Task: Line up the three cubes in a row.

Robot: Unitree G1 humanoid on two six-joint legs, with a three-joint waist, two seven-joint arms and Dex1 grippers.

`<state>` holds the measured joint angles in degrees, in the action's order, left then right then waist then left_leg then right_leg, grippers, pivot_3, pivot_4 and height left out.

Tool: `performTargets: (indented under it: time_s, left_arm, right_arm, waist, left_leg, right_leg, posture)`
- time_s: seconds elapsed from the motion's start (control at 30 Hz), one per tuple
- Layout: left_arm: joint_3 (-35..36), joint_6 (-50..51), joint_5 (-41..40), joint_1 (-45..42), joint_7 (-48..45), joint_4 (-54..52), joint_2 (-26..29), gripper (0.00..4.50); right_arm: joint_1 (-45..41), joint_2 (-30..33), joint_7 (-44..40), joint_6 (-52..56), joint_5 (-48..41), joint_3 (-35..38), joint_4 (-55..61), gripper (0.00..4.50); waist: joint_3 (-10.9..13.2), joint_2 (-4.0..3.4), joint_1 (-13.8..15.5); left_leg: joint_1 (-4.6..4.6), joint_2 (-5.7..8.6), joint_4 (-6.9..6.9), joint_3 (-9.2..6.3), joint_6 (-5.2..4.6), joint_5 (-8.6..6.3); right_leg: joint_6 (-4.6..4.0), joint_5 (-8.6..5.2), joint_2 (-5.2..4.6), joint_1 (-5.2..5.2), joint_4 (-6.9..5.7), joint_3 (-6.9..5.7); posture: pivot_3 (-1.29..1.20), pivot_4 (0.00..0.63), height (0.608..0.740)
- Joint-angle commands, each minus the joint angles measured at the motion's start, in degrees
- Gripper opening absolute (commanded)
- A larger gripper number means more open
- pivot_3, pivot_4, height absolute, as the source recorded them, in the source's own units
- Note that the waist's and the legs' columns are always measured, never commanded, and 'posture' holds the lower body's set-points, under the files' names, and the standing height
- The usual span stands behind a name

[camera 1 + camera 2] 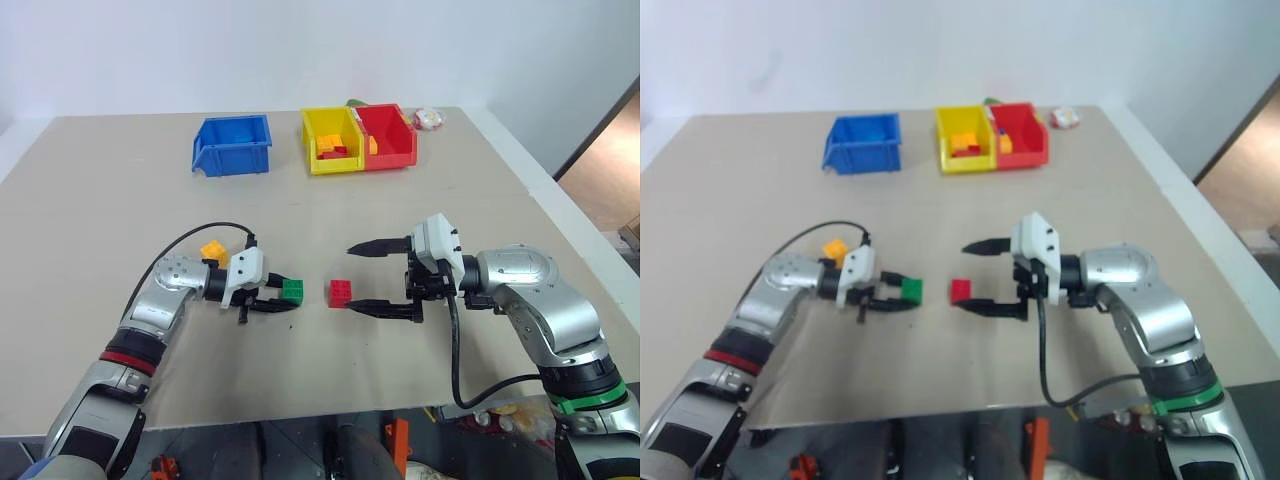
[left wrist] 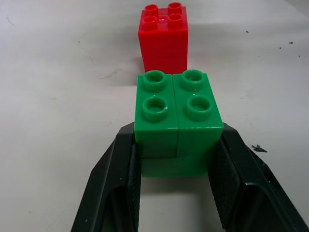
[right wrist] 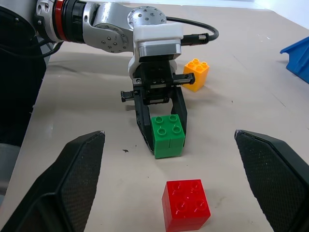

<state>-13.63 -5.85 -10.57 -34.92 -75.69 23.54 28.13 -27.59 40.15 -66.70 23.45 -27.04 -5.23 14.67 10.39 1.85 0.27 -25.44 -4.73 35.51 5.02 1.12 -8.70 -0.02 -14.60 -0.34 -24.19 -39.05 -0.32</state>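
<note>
So the left gripper (image 1: 278, 299), fingers pinching the green cube (image 1: 292, 290), nears the red cube (image 1: 340, 293); the right gripper (image 1: 380, 278) waits, fingers spread; the orange-yellow cube (image 1: 214, 251) remains unaligned.

You see even, bright overhead light; soft short shadows under the cubes on the table (image 1: 100, 200); right eye view slightly blurred

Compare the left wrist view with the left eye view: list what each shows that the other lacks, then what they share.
Left wrist view alone: the four round studs on top of each brick, seen close.

Left eye view alone: the orange-yellow studded plastic cube, the blue plastic bin, the yellow plastic bin, the red plastic bin, and the right gripper standing open.

Both: the left gripper shut on the green studded plastic cube, with the red studded plastic cube just beyond, a small gap between them.
</note>
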Motion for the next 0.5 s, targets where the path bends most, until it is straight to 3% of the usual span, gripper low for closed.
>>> performTargets:
  time_s: [0.03,0.3,0.37,0.5]
  left_arm:
    - [0.2,-0.4,0.5,0.2,0.2,-1.6,0.0,1.35]
    - [-0.8,0.1,2.6,0.7,0.7,-0.8,-0.1,1.35]
    - [-0.6,0.4,2.6,0.7,1.3,-1.1,-0.4,2.4]
    - [0.0,0.9,2.8,0.8,1.8,-3.5,0.6,3.73]
  right_arm:
    - [-1.0,0.4,-0.3,-0.2,-0.7,0.9,1.7,4.5]
    - [-1.0,0.1,-0.4,-0.1,-0.4,0.5,1.4,4.5]
    - [-0.9,0.2,-0.6,-0.3,-0.3,0.5,1.1,4.5]
    - [-0.8,0.0,-0.6,-0.4,-0.2,0.4,1.0,4.5]
  waist:
    - [0.0,0.0,0.0]
    - [0.0,0.0,0.0]
    - [0.0,0.0,0.0]
    - [0.0,0.0,0.0]
  left_leg:
    - [0.0,0.0,0.0,0.0,0.0,0.0]
    - [0.0,0.0,0.03,-0.01,0.0,0.0]
    - [0.01,0.0,0.06,-0.02,0.0,0.0]
    - [0.01,0.0,0.08,-0.02,0.0,0.0]
  right_leg:
    - [-0.01,0.01,0.0,0.0,0.0,0.0]
    - [-0.02,0.02,0.01,0.03,-0.01,0.0]
    - [-0.01,0.03,0.02,0.04,-0.02,-0.01]
    - [-0.01,0.04,0.01,0.05,-0.03,0.0]
  posture:
    - [0.0,0.15,0.74]
    - [0.0,0.15,0.74]
    - [0.0,0.15,0.74]
    - [0.0,0.15,0.74]
